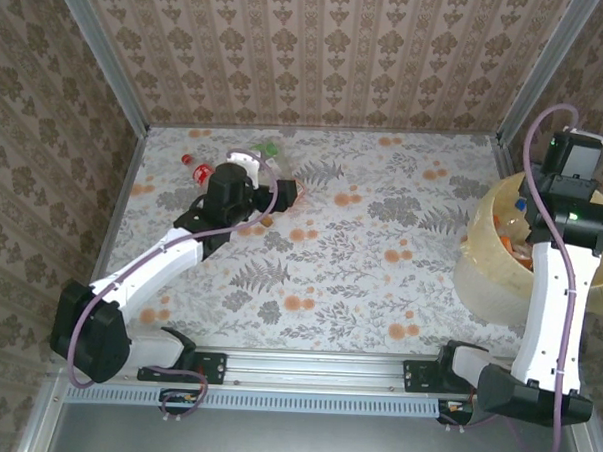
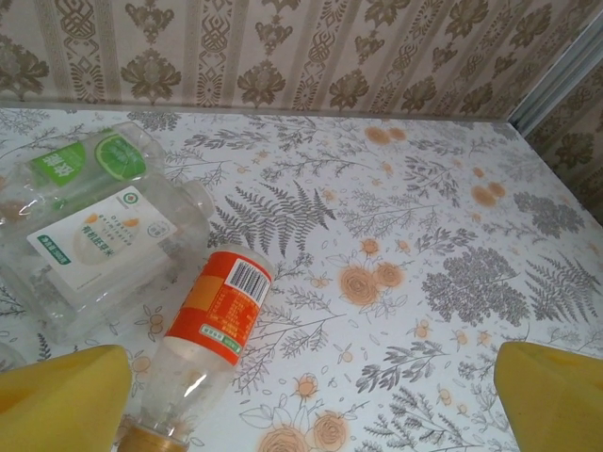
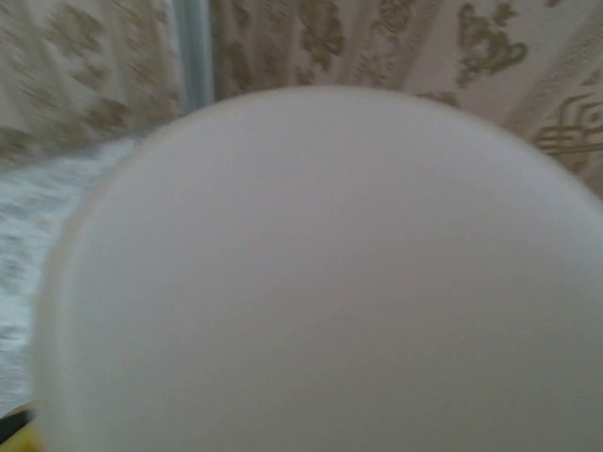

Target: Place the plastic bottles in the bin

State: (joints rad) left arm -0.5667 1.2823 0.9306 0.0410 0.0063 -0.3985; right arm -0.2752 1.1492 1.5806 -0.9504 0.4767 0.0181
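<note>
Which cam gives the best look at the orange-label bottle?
Left wrist: the orange-label bottle lies close up, label and barcode clear. Top external shows it as a small reddish patch beside the left arm. Right wrist faces a blurred pale surface.

An orange-labelled bottle (image 2: 224, 306) lay on its side just ahead of the left gripper (image 2: 311, 372), close by its left finger, with its clear end toward the hand. Further out and to the left lay a crushed white-labelled bottle (image 2: 99, 247), and a green-labelled bottle (image 2: 87, 162) lay against its far side. Well off to that hand's right stood the bin (image 1: 489, 294), round and lined in pale yellow plastic, with several bottles (image 1: 515, 227) heaped inside.
</note>
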